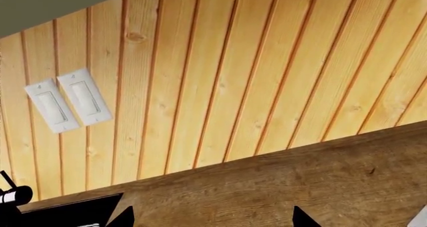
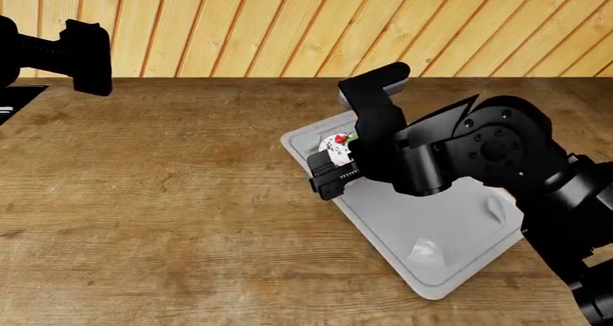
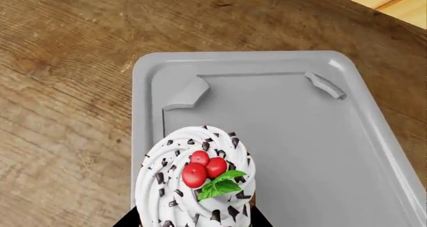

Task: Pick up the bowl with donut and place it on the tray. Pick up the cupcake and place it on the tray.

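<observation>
- Cupcake (image 3: pixel 197 182) with white frosting, dark sprinkles, red berries and a green leaf sits between the fingers of the right pincer (image 2: pixel 331 169), which is pinching it from both sides
- In the head view the cupcake (image 2: pixel 335 146) is over the far end of the tray (image 2: pixel 421 225), near its far left corner; whether it touches the tray surface cannot be told
- Tray is flat, light grey, with rounded corners, and lies at an angle on the wooden counter (image 2: pixel 163 197), to the right of centre
- In the right wrist view the tray (image 3: pixel 300 132) shows two small raised handles at one end, just beyond the cupcake
- Right arm (image 2: pixel 479 154), black and bulky, reaches across the tray from the near right side
- Left pincer (image 2: pixel 86 57) is raised at the far left edge of the counter, well apart from the tray; whether its fingers are spread or pressed together cannot be told
- Left wrist view shows the plank wall (image 1: pixel 253 72), two white wall switches (image 1: pixel 67 101) and the counter's far edge (image 1: pixel 280 187)
- Bowl and donut appear in none of the views
</observation>
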Tool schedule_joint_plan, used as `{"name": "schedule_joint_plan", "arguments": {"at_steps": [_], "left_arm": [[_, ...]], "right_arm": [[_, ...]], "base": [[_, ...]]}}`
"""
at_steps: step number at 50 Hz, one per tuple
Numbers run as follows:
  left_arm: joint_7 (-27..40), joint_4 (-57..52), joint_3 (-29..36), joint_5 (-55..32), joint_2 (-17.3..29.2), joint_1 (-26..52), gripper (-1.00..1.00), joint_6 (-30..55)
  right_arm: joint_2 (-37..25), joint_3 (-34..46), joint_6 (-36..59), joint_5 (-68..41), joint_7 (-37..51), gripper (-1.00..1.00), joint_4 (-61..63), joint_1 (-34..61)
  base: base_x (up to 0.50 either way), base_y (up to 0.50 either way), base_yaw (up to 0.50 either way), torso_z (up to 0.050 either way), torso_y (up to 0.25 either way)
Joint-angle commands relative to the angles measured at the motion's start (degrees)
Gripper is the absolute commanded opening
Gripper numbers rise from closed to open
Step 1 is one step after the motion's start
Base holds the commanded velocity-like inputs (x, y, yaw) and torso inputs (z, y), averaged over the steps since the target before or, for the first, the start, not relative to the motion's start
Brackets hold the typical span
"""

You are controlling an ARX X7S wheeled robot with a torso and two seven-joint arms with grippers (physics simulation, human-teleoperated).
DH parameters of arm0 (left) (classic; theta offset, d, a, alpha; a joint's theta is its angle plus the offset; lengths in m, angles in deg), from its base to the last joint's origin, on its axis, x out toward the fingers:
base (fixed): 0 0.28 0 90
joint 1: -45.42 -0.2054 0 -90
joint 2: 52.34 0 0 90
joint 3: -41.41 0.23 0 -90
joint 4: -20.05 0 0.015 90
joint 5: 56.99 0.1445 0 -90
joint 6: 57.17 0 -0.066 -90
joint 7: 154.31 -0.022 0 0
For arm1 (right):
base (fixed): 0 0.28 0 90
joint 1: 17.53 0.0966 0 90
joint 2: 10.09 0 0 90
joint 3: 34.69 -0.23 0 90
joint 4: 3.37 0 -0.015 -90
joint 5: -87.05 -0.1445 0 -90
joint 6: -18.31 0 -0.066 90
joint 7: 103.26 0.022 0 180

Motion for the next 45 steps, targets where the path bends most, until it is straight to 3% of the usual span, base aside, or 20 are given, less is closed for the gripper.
{"name": "schedule_joint_plan", "arguments": {"at_steps": [1, 6, 7, 25, 37, 45], "left_arm": [[0.21, -0.34, 0.02, -0.38, 0.45, -0.47, 1.0, -0.31], [0.27, -0.18, 0.11, -0.48, 0.36, 0.01, 1.0, -0.13], [0.31, -0.17, 0.12, -0.52, 0.35, 0.07, 1.0, -0.12], [0.15, -1.5, -0.62, -0.79, 1.57, -2.48, 1.0, -2.4], [4.85, -5.82, -3.37, -6.09, 3.74, -7.62, 1.0, -7.29], [6.59, -8.59, -2.92, -10.27, 2.17, -2.79, 1.0, -5.02]], "right_arm": [[0.01, 0.9, -0.02, 1.84, -1.73, -1.0, 0.36, -0.48], [-0.21, 0.31, -0.13, 1.31, -1.02, -1.0, 0.27, 0.28], [-0.35, -0.1, -0.39, 0.96, -0.32, 1.0, 0.29, 0.43], [-4.45, -5.18, 2.75, -11.74, 9.59, 1.0, 7.58, 5.49], [-14.54, -9.63, 1.84, -24.87, 21.83, 1.0, 20.89, 8.79], [-23.02, -14.44, 0.52, -27.7, 24.76, 1.0, 30.73, 10.45]], "base": [[0.0, 0.0, 0.0, 0.0, 0.0], [0.0, 0.0, 0.0, 0.0, 0.0], [0.0, 0.0, 0.0, 0.0, 0.0], [0.0, 0.0, 0.0, 0.0, 0.0], [0.0, 0.0, 0.0, 0.0, 0.0], [0.0, 0.0, 0.0, 0.0, 0.0]]}}
